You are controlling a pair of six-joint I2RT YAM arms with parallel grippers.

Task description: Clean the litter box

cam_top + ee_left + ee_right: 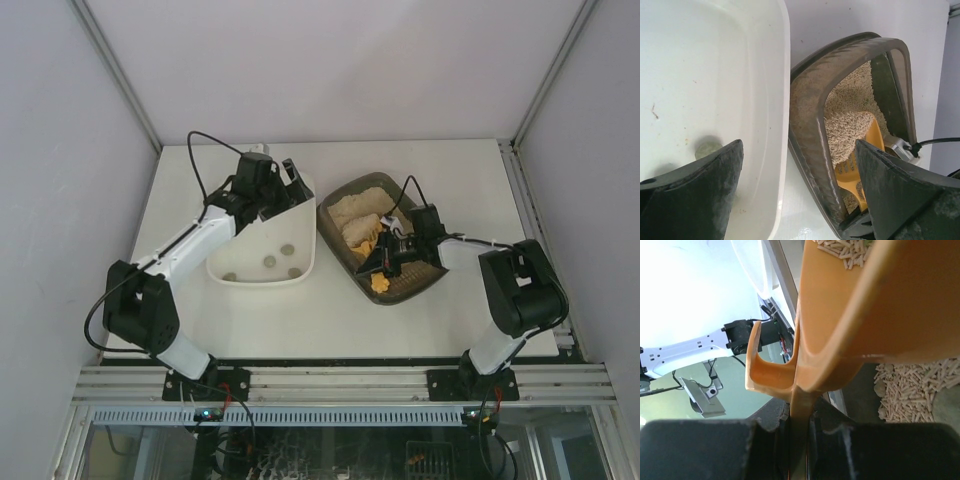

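The dark brown-grey litter box point(372, 181) lies right of centre, with beige pellet litter point(352, 211) piled at its far end. My right gripper point(397, 250) is inside the box, shut on the handle of an orange slotted scoop point(379, 283). In the right wrist view the gripper point(799, 440) pinches the thin handle, and the scoop point(865, 315) carries some pellets. My left gripper point(286, 180) is open over the far right corner of the white tub point(262, 281). In the left wrist view its gripper point(800, 200) spans the tub rim point(782, 100) and the litter box rim point(812, 110).
Several grey round lumps point(268, 262) lie on the white tub's floor; one shows in the left wrist view point(707, 147). A narrow strip of table separates tub and box. Grey walls enclose the table. A metal rail point(340, 380) runs along the near edge.
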